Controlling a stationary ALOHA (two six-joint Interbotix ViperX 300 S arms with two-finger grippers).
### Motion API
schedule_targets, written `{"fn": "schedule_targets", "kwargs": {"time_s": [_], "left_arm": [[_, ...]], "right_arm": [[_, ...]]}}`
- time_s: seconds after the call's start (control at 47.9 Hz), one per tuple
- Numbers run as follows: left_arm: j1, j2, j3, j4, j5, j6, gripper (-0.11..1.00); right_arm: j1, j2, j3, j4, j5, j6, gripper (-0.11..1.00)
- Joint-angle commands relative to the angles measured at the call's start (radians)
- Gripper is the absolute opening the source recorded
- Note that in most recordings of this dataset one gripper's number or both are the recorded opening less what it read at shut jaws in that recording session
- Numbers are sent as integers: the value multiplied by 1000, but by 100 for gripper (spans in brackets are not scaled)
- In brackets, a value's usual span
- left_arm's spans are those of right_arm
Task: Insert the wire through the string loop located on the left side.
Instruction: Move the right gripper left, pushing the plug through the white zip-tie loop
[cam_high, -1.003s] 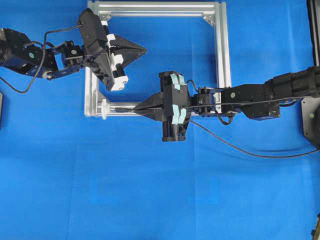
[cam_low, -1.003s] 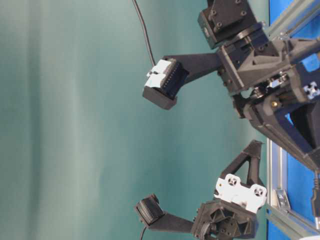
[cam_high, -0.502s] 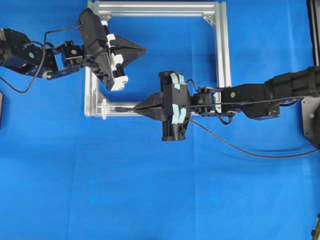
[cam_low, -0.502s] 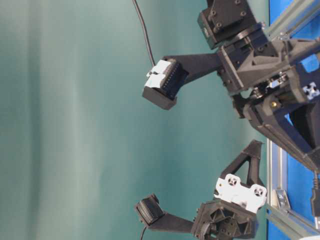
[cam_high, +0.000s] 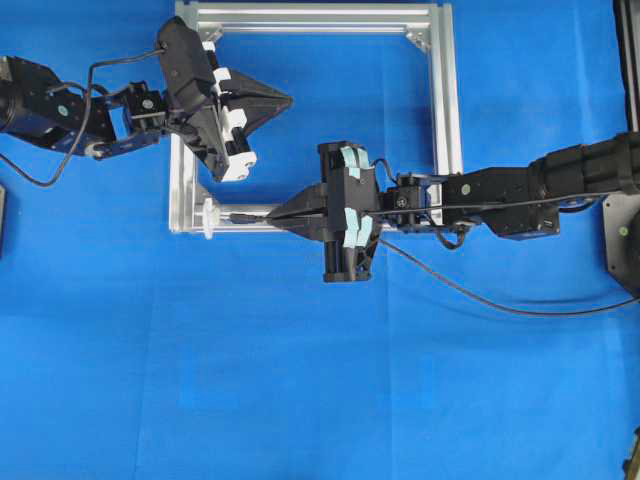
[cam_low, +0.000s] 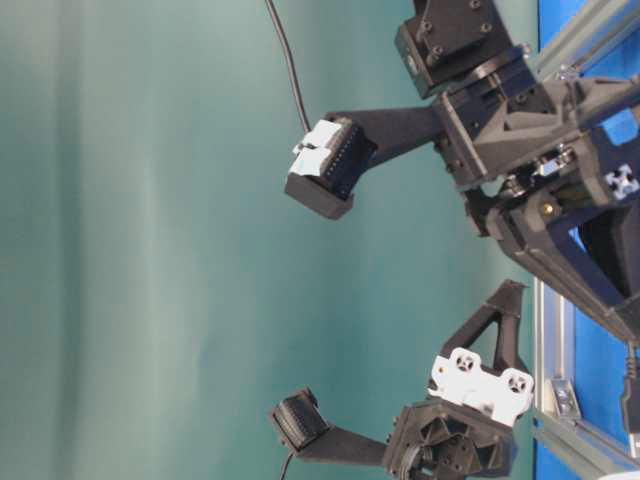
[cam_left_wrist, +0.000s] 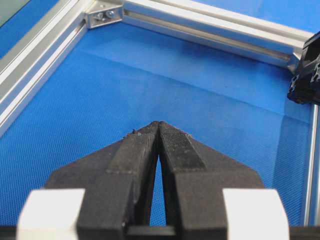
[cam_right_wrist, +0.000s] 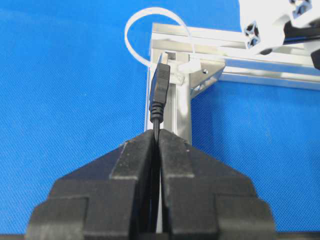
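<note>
The silver frame (cam_high: 445, 100) lies on the blue cloth. The white string loop (cam_high: 208, 215) stands at its lower left corner. My right gripper (cam_high: 275, 215) is shut on the wire (cam_high: 480, 295) just behind its black plug (cam_high: 240, 215). The plug points left, and its tip is a short way right of the loop. In the right wrist view the plug (cam_right_wrist: 159, 85) sticks out of the shut gripper (cam_right_wrist: 158, 132), with its silver tip near the base of the loop (cam_right_wrist: 127, 31). My left gripper (cam_high: 285, 100) hovers inside the frame, shut and empty, as the left wrist view (cam_left_wrist: 158, 123) confirms.
The wire trails right across the cloth toward the table's right edge. Frame bars (cam_left_wrist: 210, 30) and a corner bracket (cam_left_wrist: 102, 15) lie ahead of the left gripper. A dark mount (cam_high: 625, 230) sits at the right edge.
</note>
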Motion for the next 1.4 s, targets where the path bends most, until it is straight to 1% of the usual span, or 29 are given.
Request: {"fn": "schedule_targets", "kwargs": {"time_s": [0.0, 0.836, 1.045, 1.379], "left_arm": [[2, -32, -11, 3, -5, -2, 0], [2, -32, -12, 3, -5, -2, 0], [2, -32, -14, 3, -5, -2, 0], [2, -32, -14, 3, -5, -2, 0]], "right_arm": [[-3, -18, -18, 0, -6, 2, -1], [-2, -12, -29, 0, -6, 2, -1], [-3, 26, -80, 0, -9, 2, -1], [-3, 120, -213, 0, -6, 2, -1]]}}
